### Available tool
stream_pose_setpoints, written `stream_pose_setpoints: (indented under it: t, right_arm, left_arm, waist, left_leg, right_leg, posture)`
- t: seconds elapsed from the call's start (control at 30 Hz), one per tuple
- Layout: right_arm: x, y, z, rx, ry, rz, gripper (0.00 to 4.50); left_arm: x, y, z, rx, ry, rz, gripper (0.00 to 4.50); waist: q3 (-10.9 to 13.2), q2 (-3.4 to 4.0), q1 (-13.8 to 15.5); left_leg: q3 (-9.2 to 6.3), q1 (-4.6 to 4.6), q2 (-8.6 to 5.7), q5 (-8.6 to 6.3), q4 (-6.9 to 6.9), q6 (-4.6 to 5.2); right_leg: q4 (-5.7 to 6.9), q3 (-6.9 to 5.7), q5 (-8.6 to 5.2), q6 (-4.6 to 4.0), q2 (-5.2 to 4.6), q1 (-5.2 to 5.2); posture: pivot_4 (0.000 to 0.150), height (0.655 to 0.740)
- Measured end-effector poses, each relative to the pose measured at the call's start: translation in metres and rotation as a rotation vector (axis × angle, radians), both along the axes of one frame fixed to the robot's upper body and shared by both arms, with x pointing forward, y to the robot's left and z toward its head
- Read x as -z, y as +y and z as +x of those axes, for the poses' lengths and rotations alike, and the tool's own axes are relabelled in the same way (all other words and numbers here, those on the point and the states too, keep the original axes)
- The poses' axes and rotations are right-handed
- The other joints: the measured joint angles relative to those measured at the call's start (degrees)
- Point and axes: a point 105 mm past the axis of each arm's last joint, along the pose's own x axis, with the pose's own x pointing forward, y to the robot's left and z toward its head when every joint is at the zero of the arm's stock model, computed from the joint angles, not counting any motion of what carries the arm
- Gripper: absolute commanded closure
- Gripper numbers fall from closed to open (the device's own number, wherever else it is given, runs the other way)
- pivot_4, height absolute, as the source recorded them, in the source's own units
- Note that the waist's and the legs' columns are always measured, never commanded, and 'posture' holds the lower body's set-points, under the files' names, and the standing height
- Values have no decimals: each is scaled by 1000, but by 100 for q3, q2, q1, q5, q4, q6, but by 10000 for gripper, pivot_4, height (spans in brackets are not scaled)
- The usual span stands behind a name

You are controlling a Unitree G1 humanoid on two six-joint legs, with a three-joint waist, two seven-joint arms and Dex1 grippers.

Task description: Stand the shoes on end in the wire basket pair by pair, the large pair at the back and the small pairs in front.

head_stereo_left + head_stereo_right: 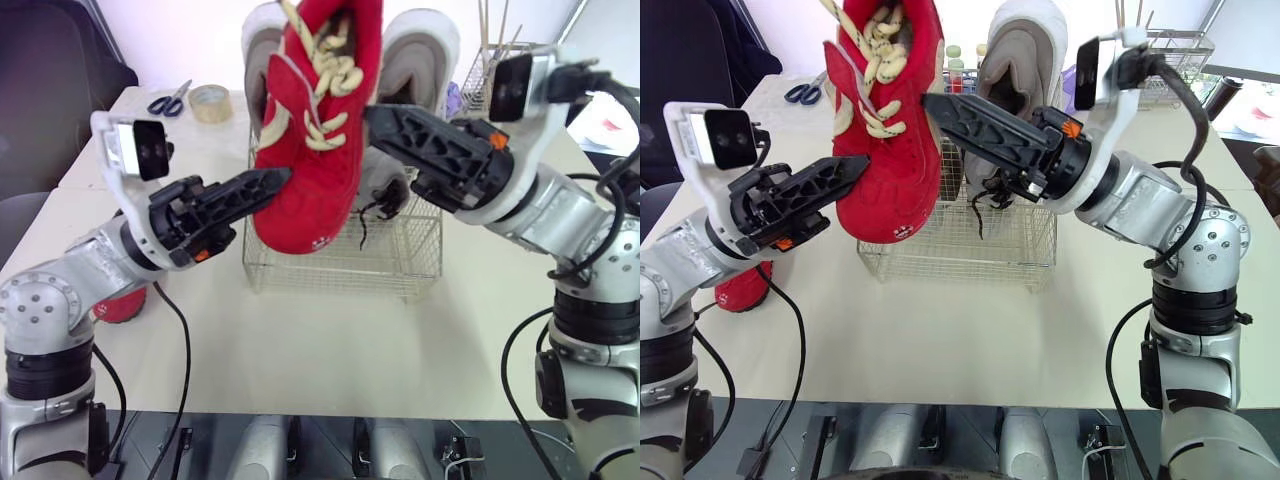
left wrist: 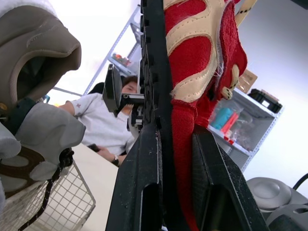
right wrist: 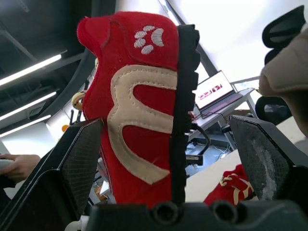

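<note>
The red shoe (image 1: 312, 150) hangs toe down over the front of the wire basket (image 1: 400, 258), its cream laces uppermost; the toe is well above the basket's rim. The left gripper (image 1: 272, 183) has its jaws clamped on the shoe, one against the black sole and one, it seems, on the red side (the wrist view is very close in). The right gripper (image 1: 940, 110) reaches in from the other side with its jaws wide apart, the shoe standing between them untouched. The grey shoes (image 1: 1025, 60) stand on end at the back of the basket; the second red shoe (image 1: 740, 287) lies on the bench (image 1: 330, 340) beneath the left arm, well apart from the basket.
</note>
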Motion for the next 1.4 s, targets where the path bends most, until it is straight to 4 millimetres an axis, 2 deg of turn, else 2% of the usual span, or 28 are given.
stream_pose_setpoints:
  t: [0.33,0.47,0.67,0.7,0.73,0.77,0.87,0.97,1.03,1.07,1.17,1.27,1.4]
  right_arm:
    - [-2,6,-7,-30,14,7,184]
    - [-4,8,-16,-65,2,14,184]
    - [-5,9,-17,-60,1,19,184]
    - [-5,9,-17,-60,1,18,5201]
    - [-4,9,-16,-57,3,17,7779]
    - [-3,9,-15,-51,4,15,12203]
    - [-3,8,-14,-41,7,15,28169]
    - [-2,8,-13,-32,6,12,39563]
    - [-2,8,-12,-31,3,10,40111]
    - [-2,8,-13,-35,0,10,40111]
    - [-2,8,-14,-36,-37,-1,40111]
    - [-4,2,-9,55,-158,-37,40111]
    - [-4,-23,-4,95,-259,-109,40111]
  left_arm:
    - [-2,-3,2,11,-19,-22,43058]
    - [-1,-1,6,-2,-2,-30,43058]
    - [1,-5,5,14,4,-20,43058]
    - [2,-7,5,22,8,-19,43058]
    - [3,-8,4,30,10,-22,43058]
    - [3,-9,3,36,8,-22,43058]
    - [2,-10,1,45,-4,-20,43058]
    - [1,-10,0,44,-10,-17,43058]
    - [2,-10,0,42,-10,-13,32872]
    - [2,-10,0,38,-10,-6,29587]
    - [4,-8,3,-6,-21,49,15683]
    - [12,-3,5,-113,-65,198,15683]
    - [29,8,1,-260,-107,393,15683]
  waist:
    - [0,0,9]
    - [0,0,3]
    - [0,0,12]
    - [0,0,14]
    - [0,0,13]
    - [0,0,11]
    - [0,0,1]
    - [0,0,2]
    - [0,0,5]
    - [0,0,6]
    - [0,0,0]
    - [0,0,2]
    - [0,-1,20]
  left_leg:
    - [0,0,0,-2,0,4]
    - [0,0,1,-2,0,5]
    - [1,0,0,-3,0,6]
    - [1,0,0,-4,0,7]
    - [1,0,0,-4,0,7]
    - [1,0,0,-4,0,7]
    - [1,0,1,-4,0,7]
    - [1,0,1,-4,0,7]
    - [1,-1,0,-4,0,7]
    - [1,-1,0,-4,0,7]
    - [1,-1,0,-4,0,7]
    - [7,-9,0,-6,-2,10]
    - [13,-13,-1,-11,-3,19]
  right_leg:
    - [0,1,0,0,0,0]
    - [0,1,0,0,0,0]
    - [-1,2,0,0,0,0]
    - [-1,2,0,0,-1,0]
    - [-1,2,0,0,-1,0]
    - [-1,2,0,0,0,0]
    - [0,3,0,0,0,-1]
    - [-1,3,0,0,0,-1]
    - [-1,3,0,0,0,-1]
    - [-1,3,0,0,0,-1]
    - [0,3,0,0,1,-2]
    - [-1,10,0,0,3,-13]
    - [-9,17,0,0,-1,-14]
  posture:
    - [1500,7400]
    - [1500,7400]
    - [1500,7400]
    - [1500,7400]
    - [1500,7400]
    - [1500,7400]
    - [1500,7400]
    - [1500,7400]
    - [1500,7400]
    - [1500,7400]
    - [1500,7400]
    - [1500,7400]
    - [1500,7400]
